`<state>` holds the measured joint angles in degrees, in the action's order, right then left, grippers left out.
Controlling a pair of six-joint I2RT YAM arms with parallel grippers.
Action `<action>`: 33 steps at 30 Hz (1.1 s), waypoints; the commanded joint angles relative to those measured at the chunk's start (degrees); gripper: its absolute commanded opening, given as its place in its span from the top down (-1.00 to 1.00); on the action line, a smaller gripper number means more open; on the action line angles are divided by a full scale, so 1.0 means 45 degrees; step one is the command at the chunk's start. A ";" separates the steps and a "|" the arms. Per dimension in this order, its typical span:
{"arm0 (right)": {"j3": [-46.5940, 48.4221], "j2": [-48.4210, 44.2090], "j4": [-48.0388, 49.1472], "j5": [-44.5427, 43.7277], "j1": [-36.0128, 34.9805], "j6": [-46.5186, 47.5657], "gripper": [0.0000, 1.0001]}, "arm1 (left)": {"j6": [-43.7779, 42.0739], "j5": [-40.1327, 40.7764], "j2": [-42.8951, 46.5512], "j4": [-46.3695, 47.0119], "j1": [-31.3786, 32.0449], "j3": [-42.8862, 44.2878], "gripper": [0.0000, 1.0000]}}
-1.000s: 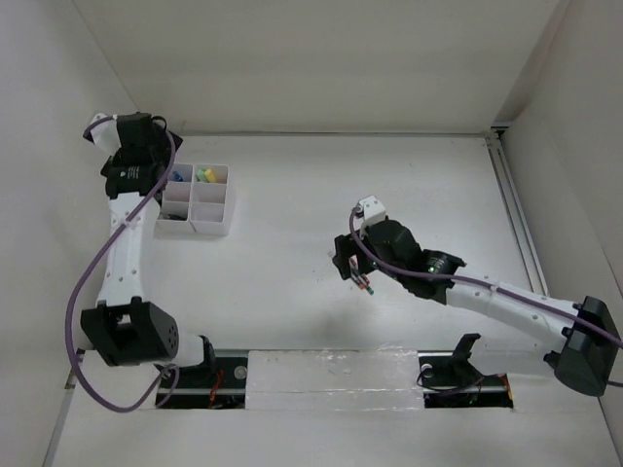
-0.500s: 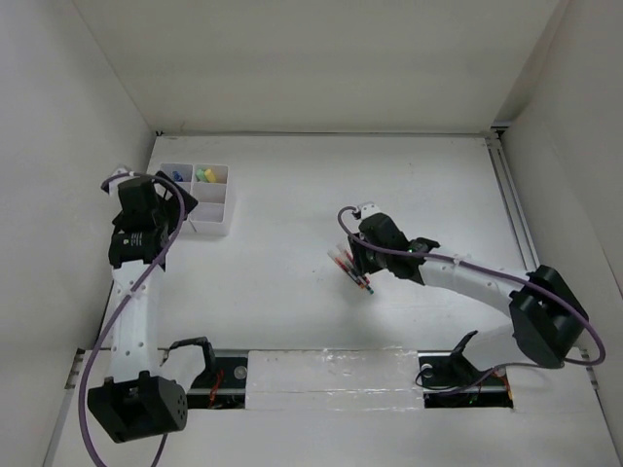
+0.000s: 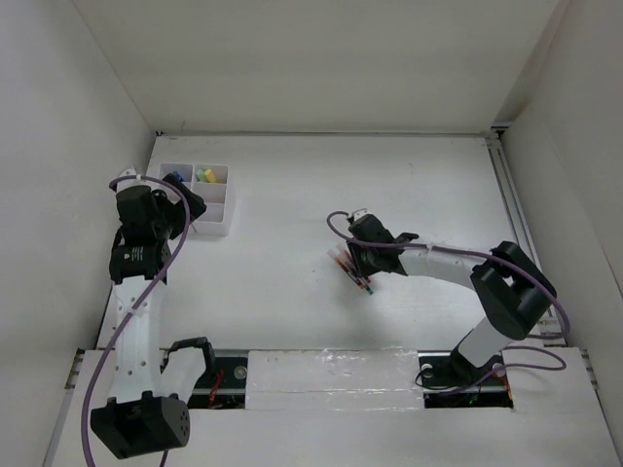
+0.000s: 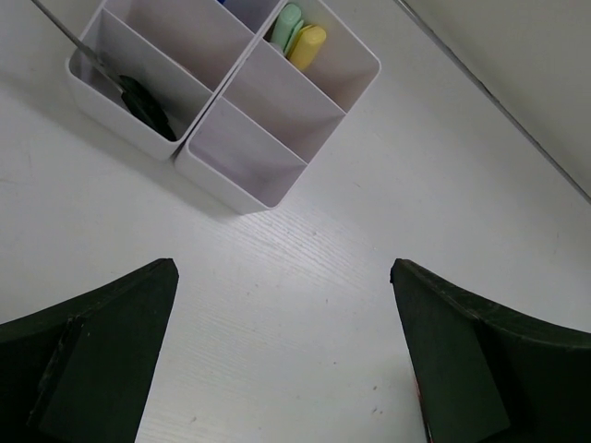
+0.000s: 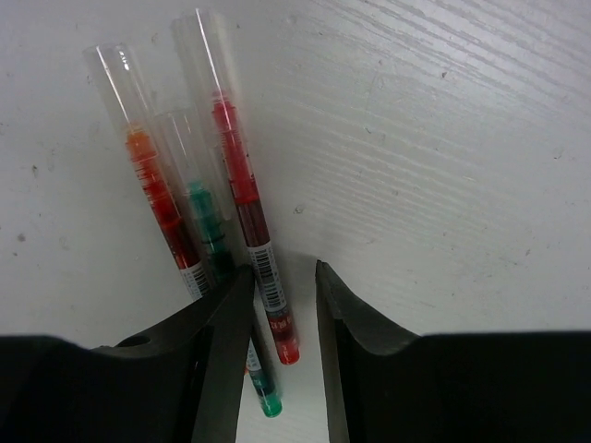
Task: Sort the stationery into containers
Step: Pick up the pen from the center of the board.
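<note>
Three clear-capped pens lie side by side on the table: an orange-red pen [image 5: 159, 198], a green pen [image 5: 205, 217] and a red pen [image 5: 242, 198], seen from above as a small bundle of pens [image 3: 347, 269]. My right gripper [image 5: 277, 272] [image 3: 358, 269] is down over their lower ends. Its jaws are narrowed around the red pen, which rests against the left finger with a gap to the right finger. The white organizer box [image 3: 210, 226] [image 4: 245, 175] holds black-handled scissors [image 4: 143, 97] and green and yellow highlighters [image 4: 297, 35]. My left gripper [image 4: 282, 268] [image 3: 191, 208] hangs wide open beside the box.
White enclosure walls stand close at the left, back and right. A rail [image 3: 513, 209] runs along the right side of the table. The box sits at the back left corner, and a blue item [image 3: 175, 177] shows in its far compartment.
My right gripper dropped onto the pens and its jaws narrowed around the red pen. The left arm moved toward the near side and slightly right, still open.
</note>
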<state>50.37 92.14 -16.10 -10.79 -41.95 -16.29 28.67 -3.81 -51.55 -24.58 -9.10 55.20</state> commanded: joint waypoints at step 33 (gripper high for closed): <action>0.2360 -0.0004 -0.1540 -0.2113 0.1022 -0.1086 1.00 | -0.0143 -0.8225 -0.0574 0.4140 0.0439 -0.1519 -1.00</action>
<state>56.90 95.85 -21.87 -15.33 -37.71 -19.75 27.05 -22.26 -52.42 -17.04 -8.64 51.72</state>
